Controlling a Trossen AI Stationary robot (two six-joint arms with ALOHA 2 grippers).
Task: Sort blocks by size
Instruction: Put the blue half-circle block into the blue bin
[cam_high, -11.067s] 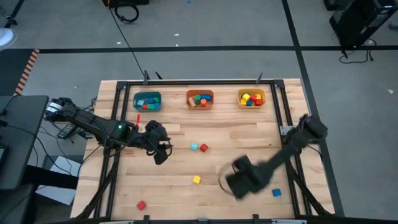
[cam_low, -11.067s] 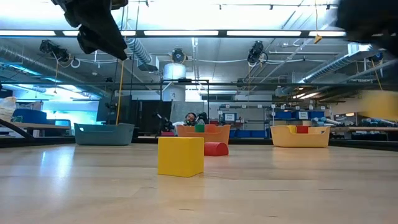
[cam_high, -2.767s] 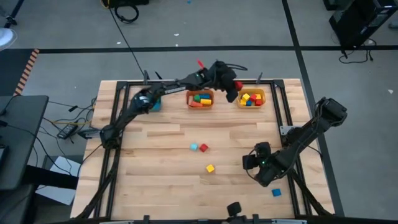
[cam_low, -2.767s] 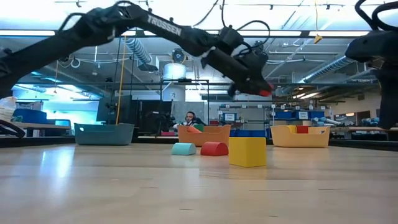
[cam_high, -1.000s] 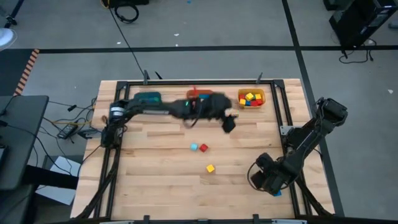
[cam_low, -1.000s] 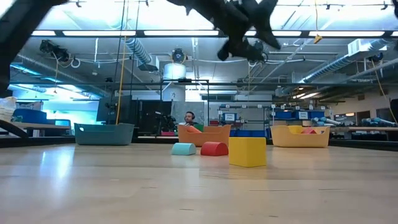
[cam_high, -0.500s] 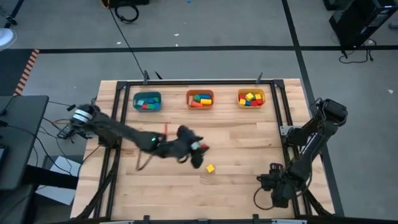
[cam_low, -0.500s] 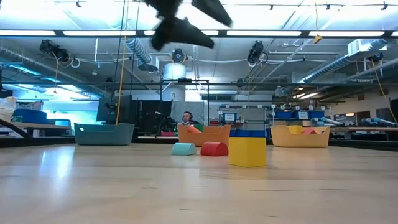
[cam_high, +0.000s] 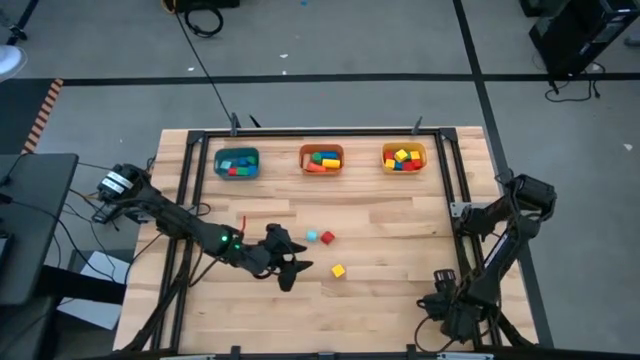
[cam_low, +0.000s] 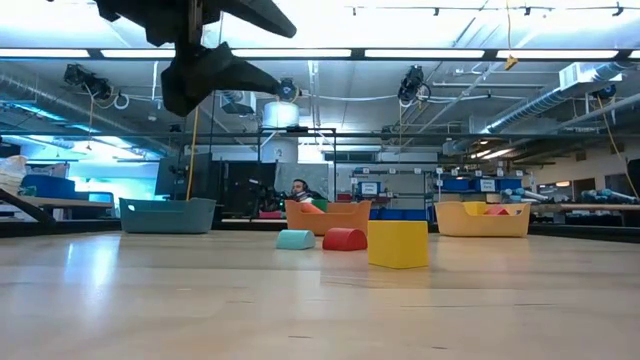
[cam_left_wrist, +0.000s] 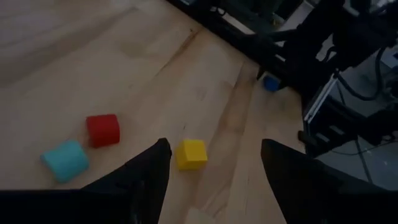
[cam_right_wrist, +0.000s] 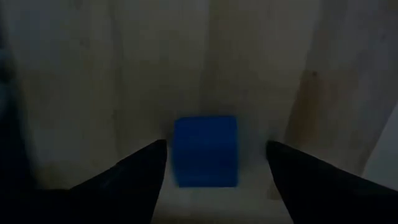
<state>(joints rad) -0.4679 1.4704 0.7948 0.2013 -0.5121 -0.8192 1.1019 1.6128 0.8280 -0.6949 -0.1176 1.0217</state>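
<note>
Pale wood planking fills the middle of my overhead picture, the table (cam_high: 380, 215) framed in black rail with grey floor around it. Along its upper edge I see three bins in a row: the teal bin (cam_high: 237, 162) at left, the orange bin (cam_high: 322, 158) in the centre, the yellow bin (cam_high: 404, 157) at right, each holding sorted blocks. Loose on the wood near the centre lie a light blue block (cam_high: 312, 236) and a red block (cam_high: 326, 238) just beside each other, with a yellow block (cam_high: 338, 271) below and to the right of them. My left gripper (cam_high: 293, 267) sits left of centre, close to that yellow block; in its wrist picture both dark fingers (cam_left_wrist: 149, 171) stand wide apart with nothing between them, and the yellow block shows in the gap farther off on the table. My right gripper (cam_high: 447, 313) is down in the lower right corner of the overhead picture. Its wrist picture shows the blue block (cam_right_wrist: 205, 150) lying on the wood between the spread fingers (cam_right_wrist: 134, 174), with a gap on either side, so I count it as open and not gripping.
</note>
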